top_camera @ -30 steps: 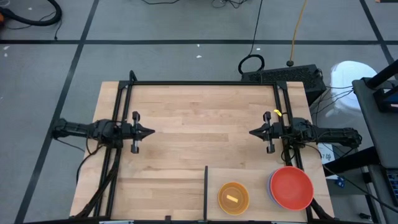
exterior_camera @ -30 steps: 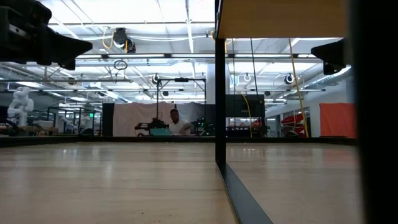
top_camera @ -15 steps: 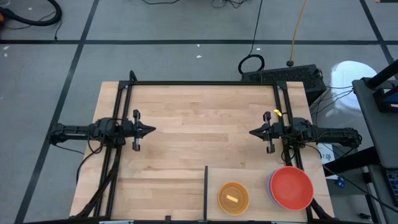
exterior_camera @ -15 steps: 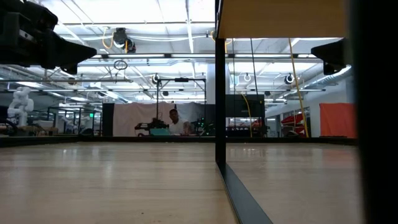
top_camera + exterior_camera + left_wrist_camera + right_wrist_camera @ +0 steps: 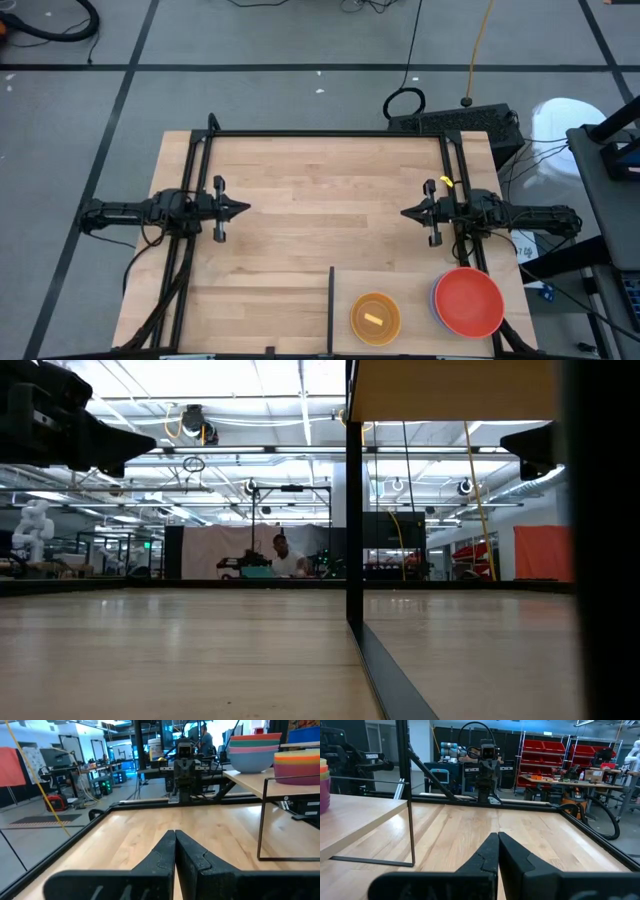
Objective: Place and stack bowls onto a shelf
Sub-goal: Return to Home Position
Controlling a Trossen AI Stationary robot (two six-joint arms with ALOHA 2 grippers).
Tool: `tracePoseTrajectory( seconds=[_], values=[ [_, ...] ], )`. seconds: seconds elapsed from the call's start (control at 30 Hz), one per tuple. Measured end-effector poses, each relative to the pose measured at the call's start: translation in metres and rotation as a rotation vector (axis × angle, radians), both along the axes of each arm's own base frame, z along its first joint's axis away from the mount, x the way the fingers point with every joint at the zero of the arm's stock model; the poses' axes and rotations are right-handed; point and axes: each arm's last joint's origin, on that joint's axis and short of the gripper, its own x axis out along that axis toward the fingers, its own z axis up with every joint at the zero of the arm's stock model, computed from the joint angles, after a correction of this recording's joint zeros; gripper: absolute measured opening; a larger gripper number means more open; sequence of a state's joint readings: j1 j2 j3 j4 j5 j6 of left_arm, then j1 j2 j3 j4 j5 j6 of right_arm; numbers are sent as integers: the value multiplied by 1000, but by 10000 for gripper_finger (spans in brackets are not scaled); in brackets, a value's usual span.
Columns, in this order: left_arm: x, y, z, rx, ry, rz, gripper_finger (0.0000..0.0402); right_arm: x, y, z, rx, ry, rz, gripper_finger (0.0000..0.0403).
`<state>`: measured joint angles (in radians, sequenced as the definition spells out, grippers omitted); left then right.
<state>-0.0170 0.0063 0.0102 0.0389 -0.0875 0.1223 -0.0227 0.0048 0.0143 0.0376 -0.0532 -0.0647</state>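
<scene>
The left gripper (image 5: 243, 210) and right gripper (image 5: 405, 212) face each other across the table, fingers pressed together and empty, seemingly parked because nothing is left to carry. On the shelf (image 5: 400, 290), just beside the right gripper, stand the red-topped bowl stack (image 5: 468, 302) and the yellow-topped bowl stack (image 5: 375, 317).

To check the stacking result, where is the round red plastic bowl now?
High view: the round red plastic bowl sits at the pale wood shelf's right end, right of the round yellow plastic bowl.
</scene>
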Motion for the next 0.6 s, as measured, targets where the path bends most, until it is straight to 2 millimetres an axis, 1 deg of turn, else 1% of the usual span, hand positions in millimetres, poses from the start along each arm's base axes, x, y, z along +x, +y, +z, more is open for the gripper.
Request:
tracePoseTrajectory(
  seconds=[0.6],
  values=[
    [0,0,1,0,-15,1,8,0,0,0,0,-1,0,0]
  ],
)
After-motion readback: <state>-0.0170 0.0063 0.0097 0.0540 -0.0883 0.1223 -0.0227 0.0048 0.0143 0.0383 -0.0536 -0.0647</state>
